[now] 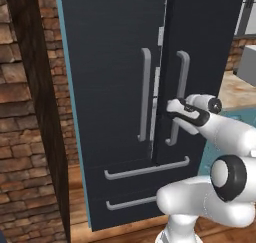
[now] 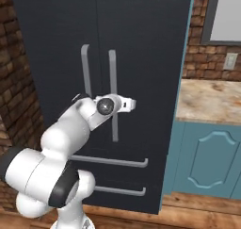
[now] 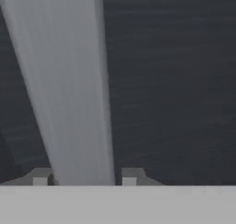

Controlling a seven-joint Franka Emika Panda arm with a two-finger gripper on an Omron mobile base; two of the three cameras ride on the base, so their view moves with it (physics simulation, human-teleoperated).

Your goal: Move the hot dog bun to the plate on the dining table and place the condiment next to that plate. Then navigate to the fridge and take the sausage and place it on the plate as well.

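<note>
A brick wall (image 1: 20, 137) stands at the left of the kitchen, with a dark wooden post (image 1: 42, 112) in front of it, and a wooden floor (image 2: 197, 214) runs along the bottom. The fridge (image 1: 110, 87) fills the middle: tall, black, with two upper doors and two drawers below, each drawer with a horizontal grey bar. To its right there is a teal cabinet (image 2: 212, 162) under a beige marbled counter (image 2: 212, 98), with a window (image 2: 226, 16) and a wall socket (image 2: 230, 61) above it.

Two long grey handles hang side by side on the upper doors. The right door stands a little ajar in the left base view, where a pale strip shows in the gap between the doors.

The white arm reaches forward at the middle height of the doors. The gripper (image 1: 172, 107) is at the right door handle (image 1: 181, 87). In the hand view this handle (image 3: 69, 89) runs as a wide grey bar between the two fingertips (image 3: 40, 176), one on each side and very near to it. Whether the pads already press on the bar, one cannot tell from these views.
</note>
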